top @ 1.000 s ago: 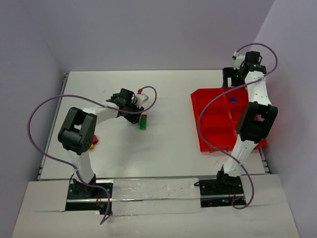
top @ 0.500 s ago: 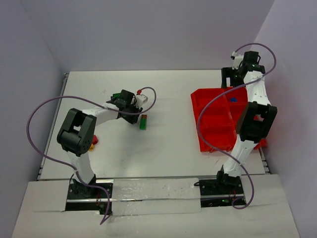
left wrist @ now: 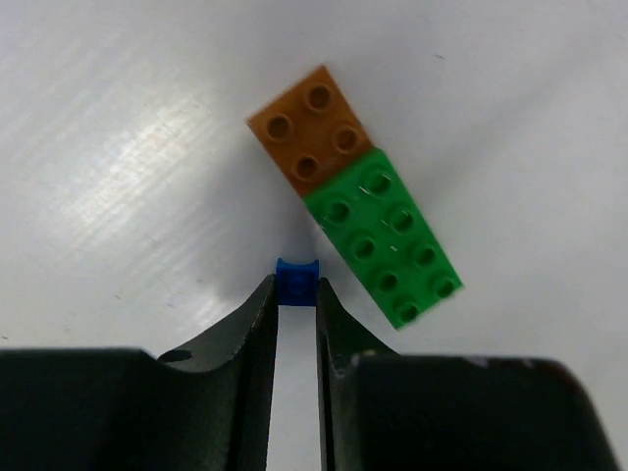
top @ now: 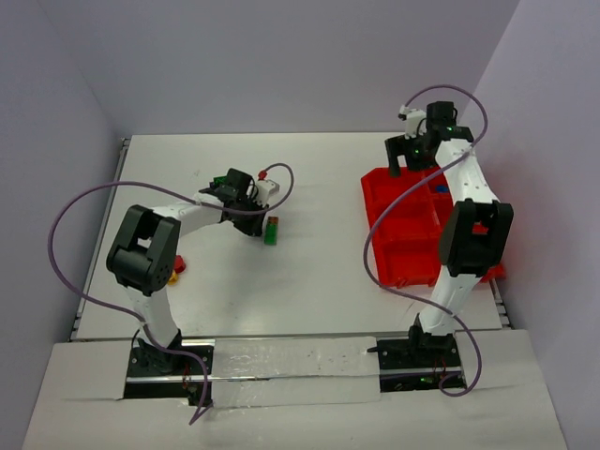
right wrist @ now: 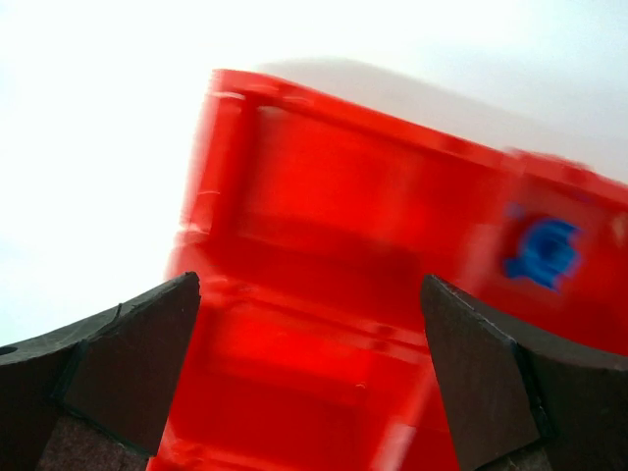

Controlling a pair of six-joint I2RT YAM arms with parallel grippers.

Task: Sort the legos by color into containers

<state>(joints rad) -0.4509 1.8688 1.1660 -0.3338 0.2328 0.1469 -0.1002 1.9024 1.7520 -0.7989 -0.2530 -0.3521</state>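
My left gripper [left wrist: 296, 294] is shut on a small blue brick [left wrist: 296, 278], held at its fingertips just over the white table. A green brick [left wrist: 388, 245] joined end to end with an orange-brown brick [left wrist: 312, 130] lies just beyond it; both show in the top view [top: 271, 232]. My left gripper [top: 246, 195] is left of them there. The red tray [top: 403, 230] sits at the right. My right gripper [top: 401, 159] hangs open and empty over the tray's far left corner [right wrist: 324, 206]. A blue piece [right wrist: 542, 251] lies in a far compartment.
A red brick [top: 178, 266] and a yellow bit [top: 172, 277] lie by the left arm's elbow near the table's left side. The right arm's purple cable [top: 375, 253] loops over the tray's left edge. Walls close in at the back, left and right.
My right gripper has swung left, from behind the tray's far edge to over its far left corner. The left gripper has hardly moved and now holds the blue brick.
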